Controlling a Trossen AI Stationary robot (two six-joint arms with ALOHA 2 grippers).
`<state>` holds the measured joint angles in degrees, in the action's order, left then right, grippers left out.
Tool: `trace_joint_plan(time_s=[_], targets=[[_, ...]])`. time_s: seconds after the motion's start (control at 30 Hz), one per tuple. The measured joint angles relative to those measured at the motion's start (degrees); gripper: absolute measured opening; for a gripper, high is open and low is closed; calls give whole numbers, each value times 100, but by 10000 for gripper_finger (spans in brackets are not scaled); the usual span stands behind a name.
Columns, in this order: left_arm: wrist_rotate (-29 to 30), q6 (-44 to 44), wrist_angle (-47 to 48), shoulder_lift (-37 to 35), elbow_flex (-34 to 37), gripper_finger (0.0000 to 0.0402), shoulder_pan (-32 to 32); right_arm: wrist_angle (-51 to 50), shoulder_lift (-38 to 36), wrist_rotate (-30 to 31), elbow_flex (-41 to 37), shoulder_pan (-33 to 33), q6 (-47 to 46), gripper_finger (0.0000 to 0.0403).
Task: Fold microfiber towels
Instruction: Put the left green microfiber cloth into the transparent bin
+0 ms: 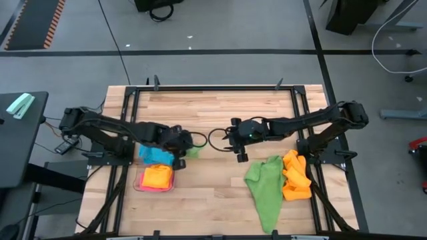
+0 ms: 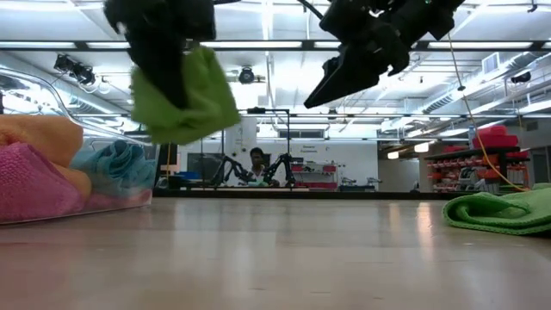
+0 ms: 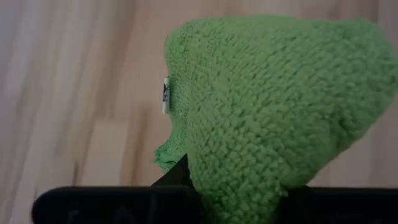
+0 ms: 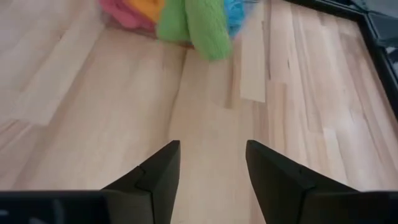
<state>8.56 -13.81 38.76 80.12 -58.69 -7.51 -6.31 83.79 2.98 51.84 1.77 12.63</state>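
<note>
Wooden slatted bench [image 1: 220, 107]: left hand [image 1: 179, 145] clamps folded green microfiber towel [image 2: 185, 95] aloft for stacking; right hand [image 1: 239, 148] hangs open, empty.

Your left wrist view: green towel [image 3: 273, 118] hides the fingertips | low view: arm tops cut off at edge | distant person [image 2: 256, 164] too small to make out

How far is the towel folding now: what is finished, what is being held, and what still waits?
Done: folded pink, orange and blue towels lie in the clear tray. In hand: the left gripper holds a folded green towel above the table beside the tray; the right gripper hovers open and empty. Left: a loose green towel and orange towel on the right side.
</note>
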Motion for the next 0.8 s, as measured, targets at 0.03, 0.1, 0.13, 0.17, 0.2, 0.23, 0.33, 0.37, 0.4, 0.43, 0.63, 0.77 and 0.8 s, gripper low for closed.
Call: trace_joint_plan(time_s=[0.03, 0.1, 0.13, 0.17, 0.2, 0.23, 0.33, 0.37, 0.4, 0.43, 0.63, 0.77, 0.8], targets=[[-132, -70, 489, 2, -199, 44, 2, -19, 2, 2, 2, -20, -28, 190], [-491, -103, 1269, 2, -559, 50, 2, -62, 2, 11, 2, -29, -54, 190], [-709, -100, 1644, 2, -719, 55, 6, -60, 2, 11, 2, -29, -59, 190], [-914, -82, 1976, 1, -837, 58, 6, -73, 2, 11, 2, -26, -62, 190], [-1163, -47, 2281, 0, -935, 60, 4, -91, 2, 11, 1, -25, -63, 190], [-1444, -32, 2568, 0, -1001, 61, 4, -89, 2, 10, -12, -25, -73, 190], [-2481, -152, 3214, 2, -1031, 56, 3, -78, 2, 9, -118, -27, -101, 190], [-2833, -282, 3318, 4, -1028, 52, 1, -53, 4, 13, -169, -29, -97, 190], [-3129, -455, 3350, 4, -1028, 48, -1, 13, 4, 21, -223, -27, -81, 190], [-3377, -653, 3297, 3, -1028, 45, -8, 77, 4, 38, -270, -27, -59, 190], [-3751, -1377, 3262, 4, -1028, 48, -261, 401, 4, 83, -415, 5, -29, 190], [-3745, -1605, 3111, 4, -981, 54, -381, 401, 9, 81, -440, 39, -16, 190], [-3732, -1703, 3001, 4, -905, 51, -402, 426, 9, 81, -440, 43, -7, 190]])
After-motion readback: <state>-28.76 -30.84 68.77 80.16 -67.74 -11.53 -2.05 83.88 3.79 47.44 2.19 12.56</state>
